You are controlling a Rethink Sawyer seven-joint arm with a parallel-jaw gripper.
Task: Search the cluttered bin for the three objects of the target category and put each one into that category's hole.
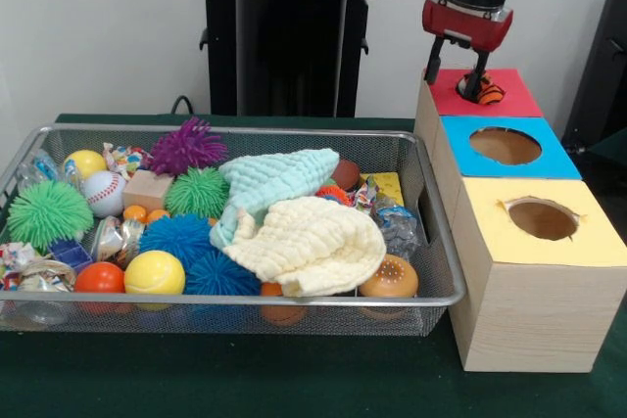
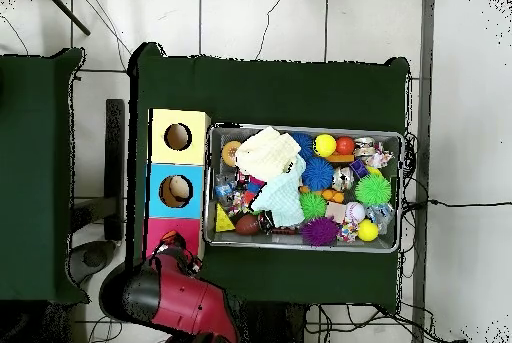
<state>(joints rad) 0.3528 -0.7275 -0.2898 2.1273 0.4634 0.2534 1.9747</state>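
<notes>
The gripper point(image 1: 457, 77) hangs vertical, its jaws open.

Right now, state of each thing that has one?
gripper: over the red box, open
orange ball: in the red box's hole
red box: hole hidden by the ball
blue box: hole open
yellow box: hole open
wire bin: full, two cloths on top

Cloths point(image 1: 294, 212) cover the bin's point(image 1: 431, 242) middle; blue and yellow holes point(image 1: 505, 145) unobstructed.
</notes>
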